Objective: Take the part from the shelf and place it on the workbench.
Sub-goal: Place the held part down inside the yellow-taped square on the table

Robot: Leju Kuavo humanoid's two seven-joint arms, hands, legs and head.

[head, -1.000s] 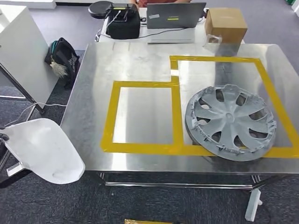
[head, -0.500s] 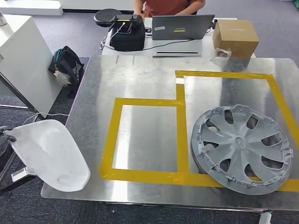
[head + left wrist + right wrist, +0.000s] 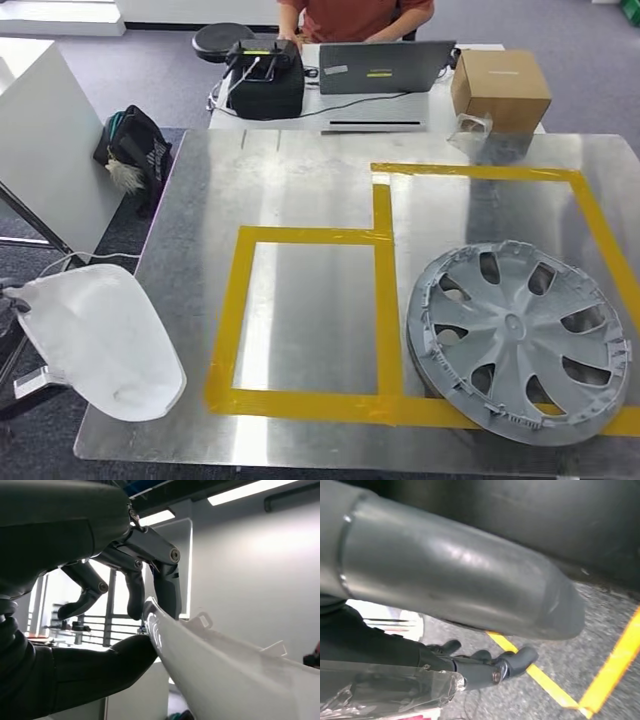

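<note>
From the head view we see the white part (image 3: 94, 340) held low at the left, off the near left corner of the workbench (image 3: 196, 230); part of its far end overlaps the bench corner, so we judge it could clip the edge if it comes across too low; the smaller yellow-taped square (image 3: 226, 330) lies bare, while a grey hubcap (image 3: 517, 340) sits just beside it in the larger outline, and a wide swing might knock it; in the left wrist view our left hand (image 3: 124, 610) pinches the part's thin rim between thumb and fingers, a narrow hold that we think may slip or let the panel twist; in the right wrist view our right hand (image 3: 486, 667) hangs over floor, fingers loosely apart, holding nothing
</note>
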